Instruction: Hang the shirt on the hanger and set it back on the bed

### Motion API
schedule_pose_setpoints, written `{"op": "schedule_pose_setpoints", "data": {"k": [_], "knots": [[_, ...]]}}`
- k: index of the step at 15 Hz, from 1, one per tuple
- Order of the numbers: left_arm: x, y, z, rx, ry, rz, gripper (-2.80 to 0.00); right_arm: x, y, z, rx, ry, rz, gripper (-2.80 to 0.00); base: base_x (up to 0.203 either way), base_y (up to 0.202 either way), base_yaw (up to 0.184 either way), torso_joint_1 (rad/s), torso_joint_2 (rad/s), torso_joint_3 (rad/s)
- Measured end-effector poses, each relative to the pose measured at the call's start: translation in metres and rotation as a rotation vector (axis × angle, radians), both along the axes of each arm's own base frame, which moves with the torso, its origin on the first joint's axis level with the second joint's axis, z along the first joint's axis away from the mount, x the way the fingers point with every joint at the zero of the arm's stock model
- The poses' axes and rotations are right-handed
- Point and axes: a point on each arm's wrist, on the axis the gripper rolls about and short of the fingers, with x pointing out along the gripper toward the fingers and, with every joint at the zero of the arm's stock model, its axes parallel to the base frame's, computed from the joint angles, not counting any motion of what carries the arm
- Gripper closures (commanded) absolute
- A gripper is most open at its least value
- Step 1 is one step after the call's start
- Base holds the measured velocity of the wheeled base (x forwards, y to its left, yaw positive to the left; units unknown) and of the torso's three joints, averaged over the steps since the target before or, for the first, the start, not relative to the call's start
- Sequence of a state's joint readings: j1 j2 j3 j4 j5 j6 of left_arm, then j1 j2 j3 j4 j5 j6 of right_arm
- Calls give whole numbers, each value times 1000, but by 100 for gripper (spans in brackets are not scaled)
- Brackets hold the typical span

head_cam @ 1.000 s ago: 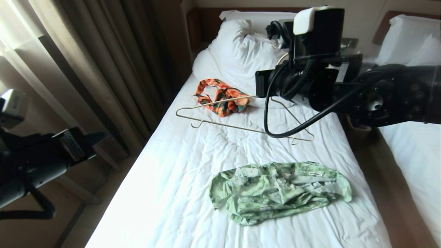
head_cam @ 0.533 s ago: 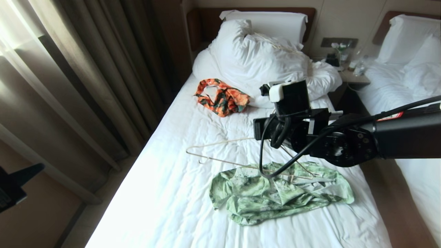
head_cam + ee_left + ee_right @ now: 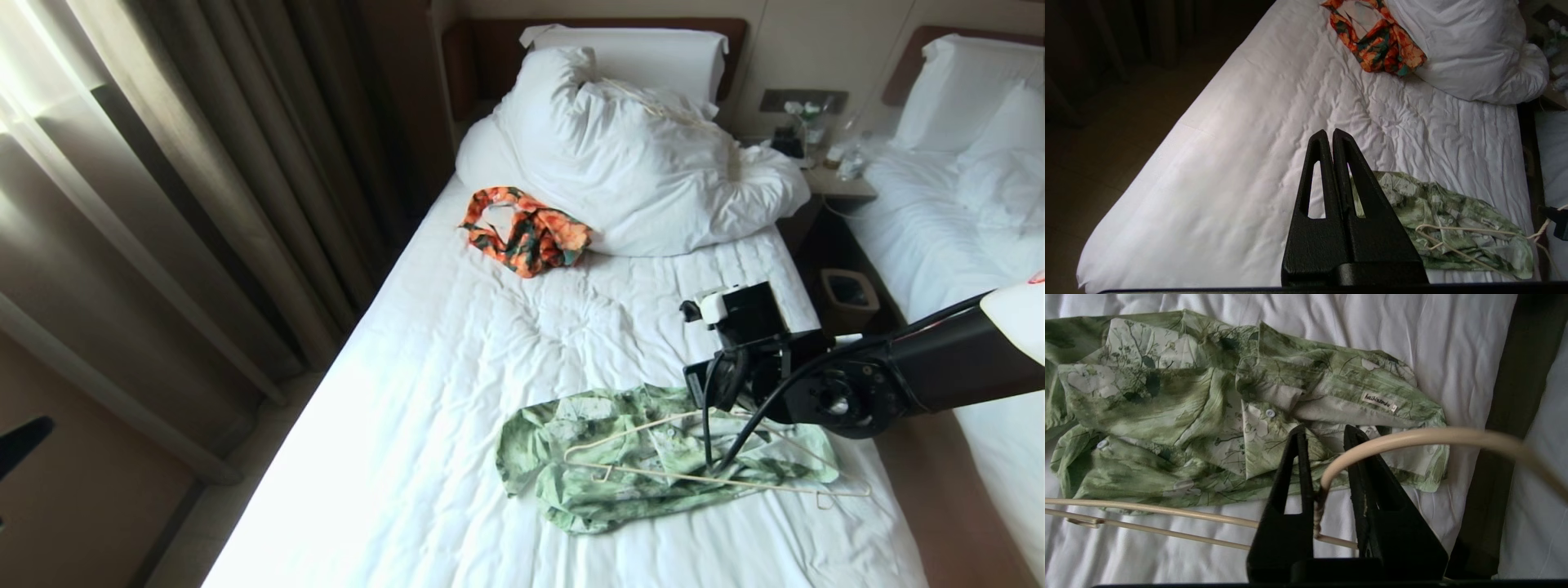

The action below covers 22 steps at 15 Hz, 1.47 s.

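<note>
Head view: the hanger (image 3: 718,478) lies across the crumpled shirt (image 3: 653,457) on the bed (image 3: 490,367). The right end effector (image 3: 1327,435), jaws narrowly parted around the hanger's neck, hovers above the shirt. The left end effector (image 3: 1329,134) is closed, empty.

The shirt (image 3: 653,457) is spread across the near part of the bed (image 3: 457,359), toward its right edge. The hanger (image 3: 718,474) is laid on top of the shirt, with 1 end reaching past the shirt's right side. The right gripper (image 3: 1323,465) is placed above the shirt's right end, at the hanger's neck. A crumpled garment (image 3: 526,230) is found farther up the bed from the shirt, against the duvet (image 3: 637,163). A second bed (image 3: 980,245) is set to the right.
</note>
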<state>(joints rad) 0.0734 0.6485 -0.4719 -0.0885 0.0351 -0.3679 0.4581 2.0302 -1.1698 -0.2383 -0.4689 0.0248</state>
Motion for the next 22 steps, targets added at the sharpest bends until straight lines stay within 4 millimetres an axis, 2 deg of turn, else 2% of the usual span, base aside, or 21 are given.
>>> {"op": "schedule_pose_setpoints", "data": {"k": [3,5,6,9,13,15,18,20,22], "knots": [[-21,0,13,11,-82,82,0,17,-7,-6,-5,-60,-14,-280,0,0,0,0,0,0],[-37,-1,12,12,-87,89,0,16,-12,-15,-18,-34,-24,-280,0,0,0,0,0,0],[-44,-2,10,11,-91,88,0,9,-15,-15,-24,-22,-25,0,0,0,0,0,0,0],[-56,-3,11,13,-138,74,0,-17,-29,1,-25,-30,-29,0,0,0,0,0,0,0],[-78,-7,7,9,-230,-81,0,-74,-59,52,15,-138,-41,0,0,0,0,0,0,0],[-90,-6,8,10,-263,-52,0,-114,-77,86,49,-244,-38,0,0,0,0,0,0,0],[-103,-6,1,62,-255,-54,0,-190,-108,131,98,-406,-38,0,0,0,0,0,0,0],[-107,-6,-9,107,-236,-82,0,-246,-131,150,129,-488,-40,0,0,0,0,0,0,0],[-106,-6,-25,146,-214,-125,0,-295,-151,153,143,-532,-53,0,0,0,0,0,0,0]]}}
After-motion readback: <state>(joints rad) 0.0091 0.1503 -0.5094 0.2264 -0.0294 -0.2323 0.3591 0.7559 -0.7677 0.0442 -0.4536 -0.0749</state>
